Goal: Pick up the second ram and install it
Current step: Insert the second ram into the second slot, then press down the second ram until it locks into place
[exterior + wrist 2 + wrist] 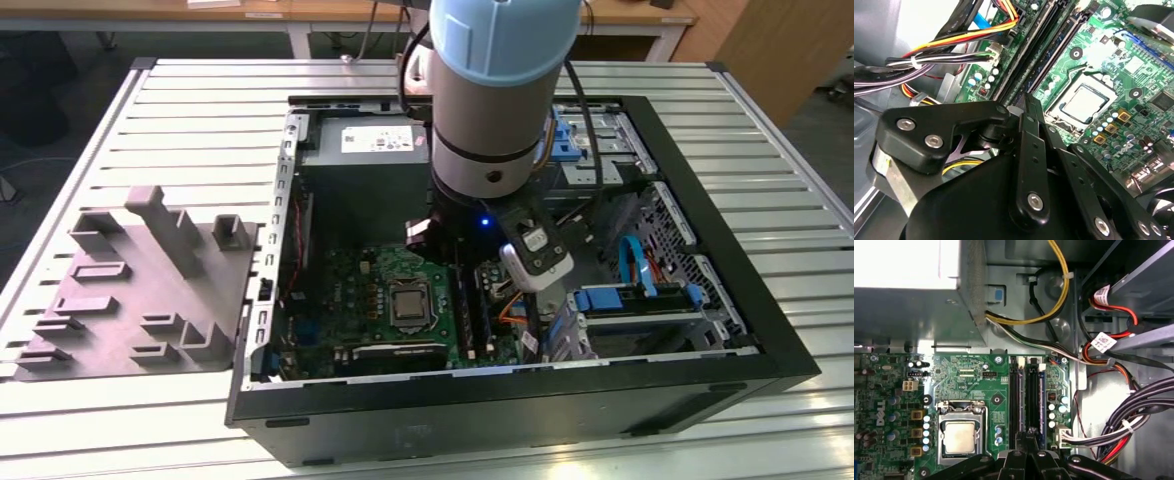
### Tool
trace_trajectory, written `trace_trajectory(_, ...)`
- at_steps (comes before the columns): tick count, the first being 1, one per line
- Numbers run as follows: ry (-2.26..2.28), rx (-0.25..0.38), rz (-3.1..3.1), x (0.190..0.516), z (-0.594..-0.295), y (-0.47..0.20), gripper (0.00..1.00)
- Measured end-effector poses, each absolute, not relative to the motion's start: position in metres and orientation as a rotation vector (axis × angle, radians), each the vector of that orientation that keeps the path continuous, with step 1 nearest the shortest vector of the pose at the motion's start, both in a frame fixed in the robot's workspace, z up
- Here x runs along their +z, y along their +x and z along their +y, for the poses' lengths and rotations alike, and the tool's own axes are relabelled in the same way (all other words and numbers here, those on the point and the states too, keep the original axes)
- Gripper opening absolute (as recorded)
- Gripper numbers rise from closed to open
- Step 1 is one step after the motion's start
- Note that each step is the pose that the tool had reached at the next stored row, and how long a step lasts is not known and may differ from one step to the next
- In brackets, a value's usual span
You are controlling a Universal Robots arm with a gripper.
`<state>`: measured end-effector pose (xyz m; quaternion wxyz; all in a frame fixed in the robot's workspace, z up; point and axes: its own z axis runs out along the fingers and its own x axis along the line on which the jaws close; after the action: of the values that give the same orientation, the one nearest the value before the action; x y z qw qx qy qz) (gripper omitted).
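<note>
The arm reaches down into the open computer case (694,330), which lies on the slatted metal bench (160,110). Its hand (1027,437) sits low over the green motherboard (969,382), right above the long black memory slots (1015,400) that run just to the exterior view's right of the processor socket (960,436).

In both wrist views the black linkage of the hand comes together in a narrow tip over the slot rows, and the fingers (1031,107) look drawn in close together. What may be the second ram (1046,62), a dark blue-green board edge, lies along one of the slots below that tip, though the hand hides where the two would meet, so I cannot tell whether it is grasped or already let go.

Bundled cables (1134,415) in black, red and yellow run beside the slots on the side away from the socket. On the bench at the exterior view's left, right beside the case, stands a grey moulded fixture (127,290).
</note>
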<state>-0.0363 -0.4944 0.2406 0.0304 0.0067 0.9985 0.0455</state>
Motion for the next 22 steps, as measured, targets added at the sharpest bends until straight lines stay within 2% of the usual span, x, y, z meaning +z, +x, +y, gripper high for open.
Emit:
trace_trajectory(14, 0.021, 0.140, 3.077, 0.241, -0.494, -0.035, 0.11)
trace_trajectory(22, 0.021, 0.140, 3.077, 0.240, -0.483, -0.035, 0.11)
